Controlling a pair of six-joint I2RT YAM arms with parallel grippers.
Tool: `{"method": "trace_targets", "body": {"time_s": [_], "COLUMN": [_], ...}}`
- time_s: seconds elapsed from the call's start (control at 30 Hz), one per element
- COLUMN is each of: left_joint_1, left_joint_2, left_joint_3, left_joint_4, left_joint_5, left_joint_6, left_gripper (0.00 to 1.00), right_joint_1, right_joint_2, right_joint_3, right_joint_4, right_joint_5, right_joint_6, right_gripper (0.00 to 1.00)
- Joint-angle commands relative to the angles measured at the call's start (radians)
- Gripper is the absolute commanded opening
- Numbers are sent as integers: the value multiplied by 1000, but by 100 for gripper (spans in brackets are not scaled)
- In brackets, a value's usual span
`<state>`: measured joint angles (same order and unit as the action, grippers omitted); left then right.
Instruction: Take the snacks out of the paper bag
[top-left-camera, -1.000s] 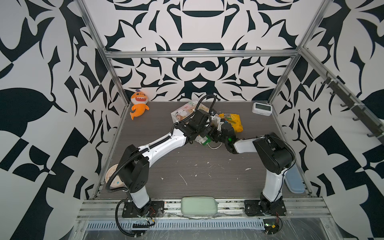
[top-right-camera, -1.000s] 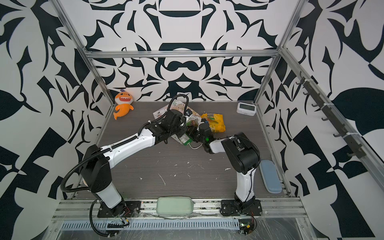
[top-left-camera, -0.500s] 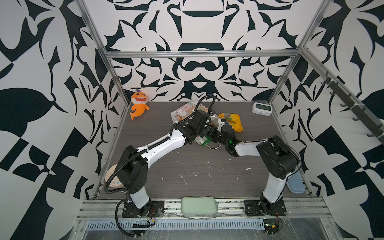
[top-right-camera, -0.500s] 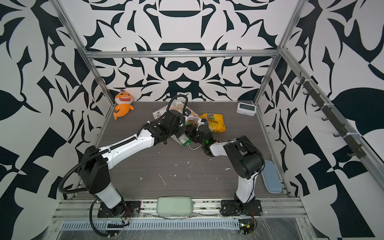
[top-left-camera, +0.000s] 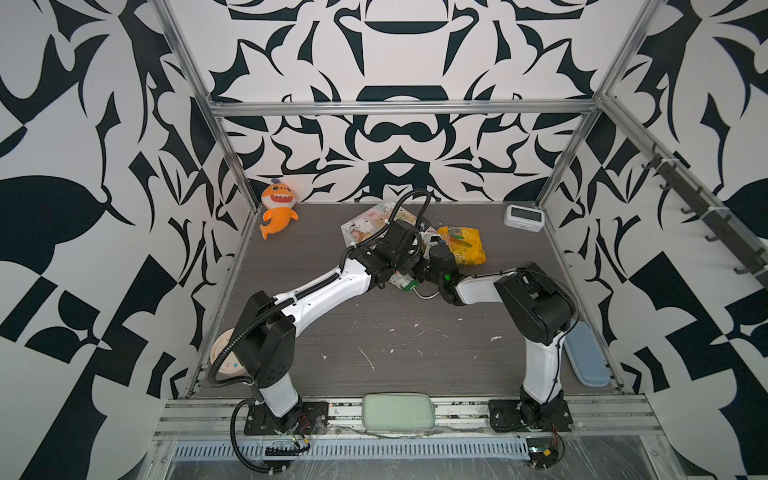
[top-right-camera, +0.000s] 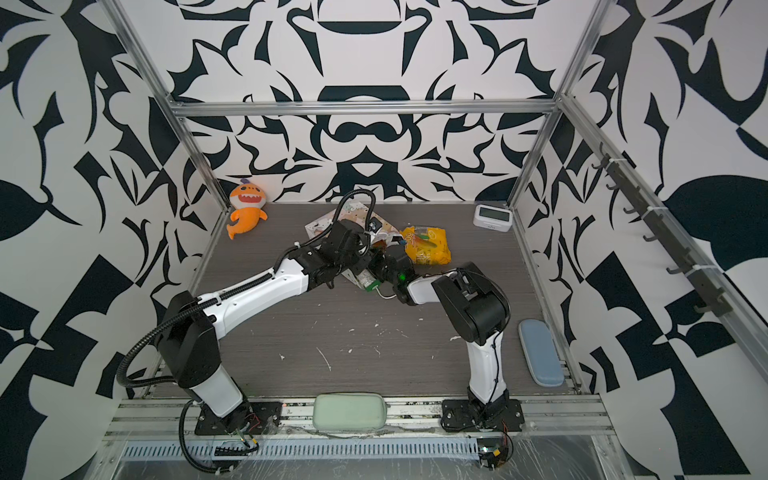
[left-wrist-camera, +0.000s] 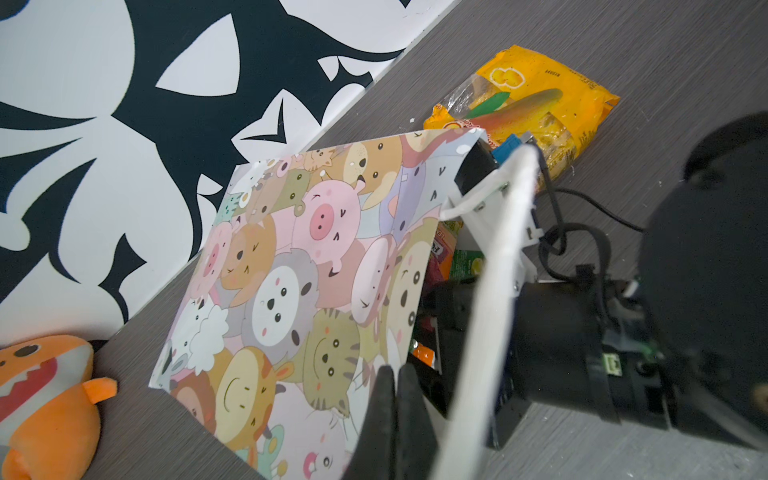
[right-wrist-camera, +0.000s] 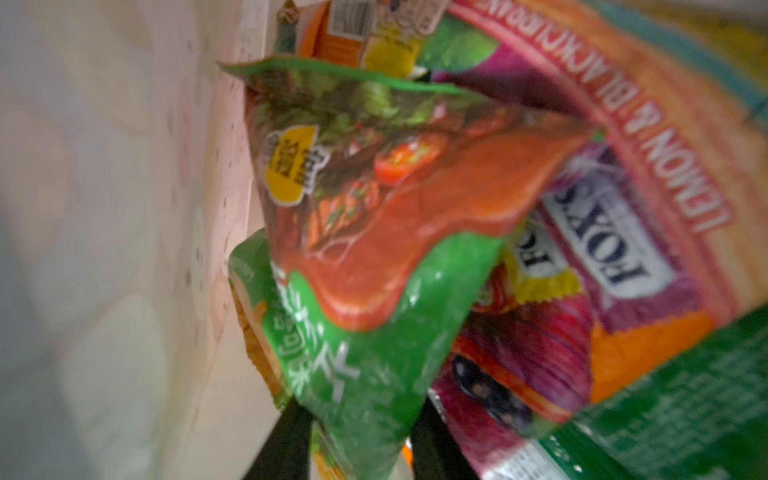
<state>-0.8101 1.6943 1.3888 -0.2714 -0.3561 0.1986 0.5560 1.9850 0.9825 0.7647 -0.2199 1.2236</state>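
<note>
Both top views look down from high over the near edge toward the far wall, sharing the whole table (top-left-camera: 374, 324). The left wrist camera sits low and close by the paper bag (left-wrist-camera: 291, 270), facing its printed side and the far-left plush shark (left-wrist-camera: 45, 395), both also seen from above; the right wrist camera, blurred, seems to peer inside the bag at the snacks (right-wrist-camera: 374, 291)

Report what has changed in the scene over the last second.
The right end effector pushed slightly deeper into the paper bag and narrowed its jaws around the green packet. The left end effector stays shut on the bag's rim; the bag, the yellow packet beside it and the plush shark have not moved.
</note>
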Motion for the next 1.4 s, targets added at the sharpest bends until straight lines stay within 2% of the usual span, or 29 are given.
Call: {"method": "trace_targets", "body": {"time_s": [0.0,0.07,0.3,0.53,0.7,0.87,1.0,1.13,1.37], "left_joint_1": [-3,-3,12,46,79,104,121,137,138], "left_joint_2": [-47,-46,-39,-32,-55,-68,-57,-48,-33], "left_joint_3": [-12,-16,-19,-23,-50,-44,-19,-8,7], "left_joint_4": [15,20,30,35,46,44,32,34,37], "left_joint_5": [-19,-30,-61,-93,-90,-81,-83,-86,-73], "left_joint_6": [-14,-14,-42,-56,-63,-48,-31,-20,-20], "left_gripper": [0,0,0,0,0,0,0,0,0], "right_joint_1": [2,2,2,-5,-11,-54,-83,-94,-193], "right_joint_2": [-26,-37,-106,-223,-383,-496,-561,-663,-781], "right_joint_3": [38,39,-3,-77,-125,-175,-164,-145,-148], "right_joint_4": [52,44,-9,-112,-299,-383,-472,-606,-724], "right_joint_5": [38,39,40,-13,3,-33,-113,-113,-134], "right_joint_6": [-2,-3,-30,-95,-207,-251,-321,-405,-463], "right_gripper": [22,14,0,0,0,0,0,0,0]}}
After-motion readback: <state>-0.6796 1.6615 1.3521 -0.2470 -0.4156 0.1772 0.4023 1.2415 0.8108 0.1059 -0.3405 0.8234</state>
